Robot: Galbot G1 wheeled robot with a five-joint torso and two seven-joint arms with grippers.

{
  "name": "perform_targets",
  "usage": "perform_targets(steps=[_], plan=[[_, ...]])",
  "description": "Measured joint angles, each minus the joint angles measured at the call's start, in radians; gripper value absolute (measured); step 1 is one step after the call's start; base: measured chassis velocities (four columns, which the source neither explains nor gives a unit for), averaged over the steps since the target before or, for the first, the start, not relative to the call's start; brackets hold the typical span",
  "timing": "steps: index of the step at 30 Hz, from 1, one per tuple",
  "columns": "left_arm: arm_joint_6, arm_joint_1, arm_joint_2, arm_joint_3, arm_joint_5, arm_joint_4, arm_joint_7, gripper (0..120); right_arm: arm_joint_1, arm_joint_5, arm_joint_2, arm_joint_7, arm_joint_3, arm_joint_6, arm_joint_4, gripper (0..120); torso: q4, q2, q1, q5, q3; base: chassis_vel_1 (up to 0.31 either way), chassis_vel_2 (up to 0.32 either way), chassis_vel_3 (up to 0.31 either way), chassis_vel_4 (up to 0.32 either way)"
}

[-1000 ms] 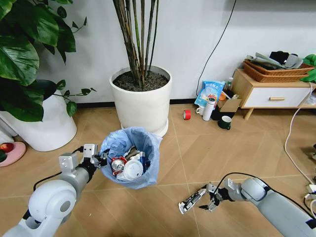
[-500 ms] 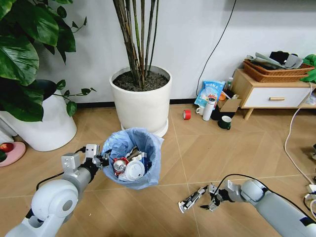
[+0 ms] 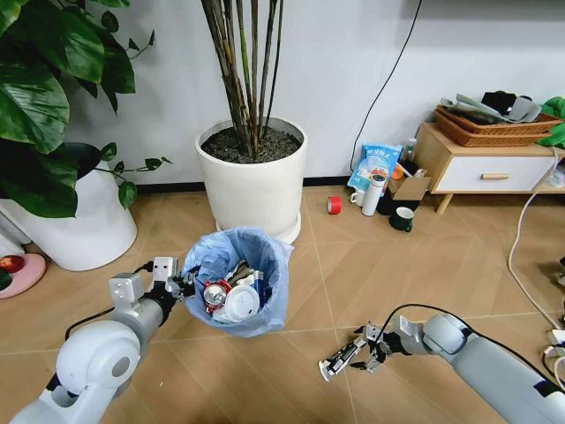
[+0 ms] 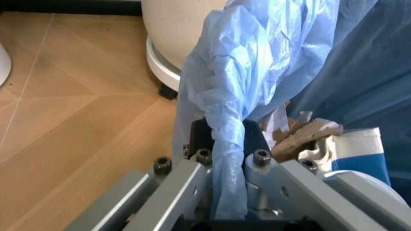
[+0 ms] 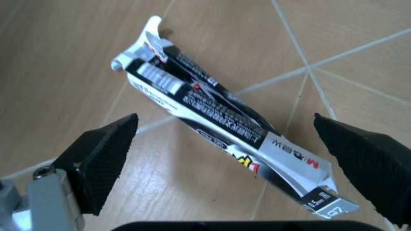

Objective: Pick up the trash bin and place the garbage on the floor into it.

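Note:
The trash bin (image 3: 240, 281), dark with a crinkly light-blue bag, is held tilted above the floor (image 3: 265, 380). My left gripper (image 3: 183, 285) is shut on its near rim; in the left wrist view the fingers (image 4: 199, 139) clamp the bag-covered rim (image 4: 257, 72). Garbage (image 3: 226, 299) lies inside: a red crushed piece, a white lid, paper. A black-white tube wrapper (image 3: 341, 358) lies on the floor. My right gripper (image 3: 367, 348) hangs open right beside it; in the right wrist view the wrapper (image 5: 218, 115) lies between the spread pads (image 5: 106, 159).
A big white plant pot (image 3: 254, 187) stands just behind the bin, another pot (image 3: 84, 228) at the left. A red tape roll (image 3: 334, 205), white bottle (image 3: 373, 194) and mug (image 3: 403, 219) sit near the wooden cabinet (image 3: 485, 170). Cables (image 3: 528, 265) trail at the right.
My right gripper has crept left, closer over the tube wrapper. The held bin shifted slightly; the left grip is unchanged.

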Motion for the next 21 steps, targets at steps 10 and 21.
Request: perform_targets(steps=[10, 21], plan=[[-0.001, -0.001, -0.002, -0.001, 0.0, 0.005, 0.005, 0, 0.038, -0.043, 0.041, 0.0, -0.026, 0.028, -0.082, 98, 0.0, 0.0, 0.0, 0.0, 0.0, 0.0, 0.0, 0.0, 0.0], [-0.004, -0.012, -0.003, 0.001, -0.001, 0.015, 0.005, 0, 0.053, -0.06, 0.061, 0.001, -0.037, 0.051, -0.129, 59, 0.0, 0.0, 0.0, 0.0, 0.0, 0.0, 0.0, 0.0, 0.0]])
